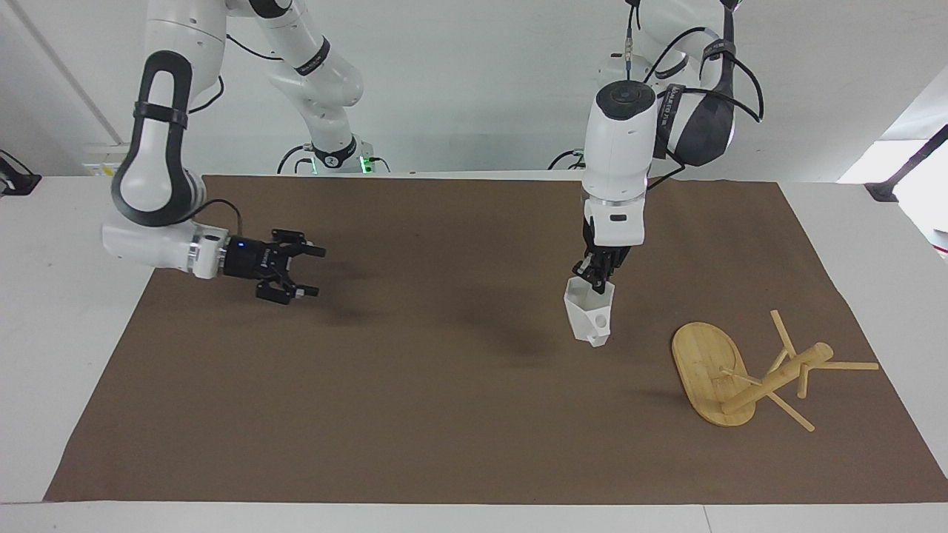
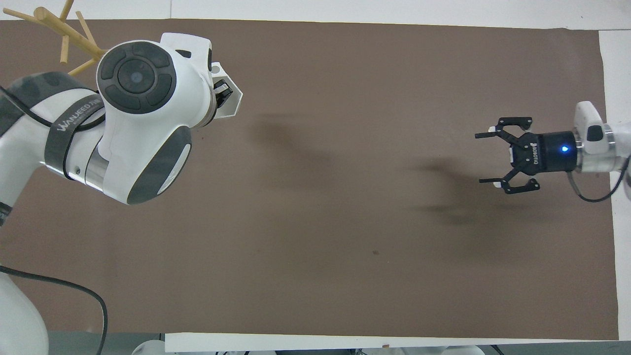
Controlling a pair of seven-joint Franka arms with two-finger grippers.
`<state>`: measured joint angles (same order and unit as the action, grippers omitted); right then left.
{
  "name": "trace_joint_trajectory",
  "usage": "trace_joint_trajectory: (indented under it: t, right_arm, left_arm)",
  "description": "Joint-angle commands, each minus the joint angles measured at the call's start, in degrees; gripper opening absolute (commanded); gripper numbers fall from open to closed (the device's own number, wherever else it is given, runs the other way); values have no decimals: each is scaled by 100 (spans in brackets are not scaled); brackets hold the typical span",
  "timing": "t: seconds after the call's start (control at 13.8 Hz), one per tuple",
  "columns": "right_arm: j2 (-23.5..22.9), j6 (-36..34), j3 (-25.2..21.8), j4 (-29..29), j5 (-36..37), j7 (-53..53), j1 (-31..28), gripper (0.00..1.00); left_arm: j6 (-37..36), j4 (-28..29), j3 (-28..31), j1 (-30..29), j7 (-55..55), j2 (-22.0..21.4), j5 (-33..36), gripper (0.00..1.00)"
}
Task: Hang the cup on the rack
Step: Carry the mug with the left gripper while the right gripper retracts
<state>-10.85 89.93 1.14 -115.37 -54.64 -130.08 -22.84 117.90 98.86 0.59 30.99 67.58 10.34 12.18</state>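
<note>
The white faceted cup (image 1: 590, 320) hangs by its rim from my left gripper (image 1: 598, 278), which is shut on it and holds it upright over the mat, a short way from the rack. The cup's pierced handle faces away from the robots. In the overhead view the cup (image 2: 232, 102) pokes out from under the left gripper (image 2: 223, 93). The bamboo rack (image 1: 743, 379) lies tipped on its side near the left arm's end of the mat, with its oval base on edge; only its post and pegs (image 2: 64, 30) show in the overhead view. My right gripper (image 1: 314, 272) is open and empty, low over the right arm's end of the mat; it also shows in the overhead view (image 2: 483, 158).
A brown mat (image 1: 444, 414) covers most of the white table (image 1: 67, 296). The mat's creased edge runs just past the rack at the left arm's end.
</note>
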Motion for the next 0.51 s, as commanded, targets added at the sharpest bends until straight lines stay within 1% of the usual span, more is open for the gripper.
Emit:
trace_joint_trajectory:
  t: [0.0, 0.07, 0.14, 0.22, 0.29, 0.36, 0.43]
  right_arm:
    - [399, -300, -472, 164, 654, 894, 122, 100]
    - [556, -388, -657, 269, 865, 1436, 209, 100]
    - [680, -398, -728, 470, 1180, 2060, 332, 100]
    - [751, -380, -737, 785, 1714, 2788, 420, 100]
    - [751, -363, -685, 1206, 2320, 3718, 525, 100]
    - [743, -371, -667, 1541, 2726, 4441, 639, 100]
    - [751, -380, -650, 1753, 3104, 5126, 762, 100]
  left_arm:
    - [435, 494, 2, -259, 122, -330, 127, 0]
    - [609, 520, 2, -330, 341, -348, 127, 0]
    - [811, 651, 2, -348, 474, -392, 127, 0]
    - [1144, 861, 2, -418, 640, -453, 162, 0]
    - [1521, 1124, 2, -471, 920, -541, 371, 0]
    - [1769, 1336, 2, -498, 1176, -628, 660, 0]
    - [2102, 1503, 2, -593, 1439, -664, 863, 0]
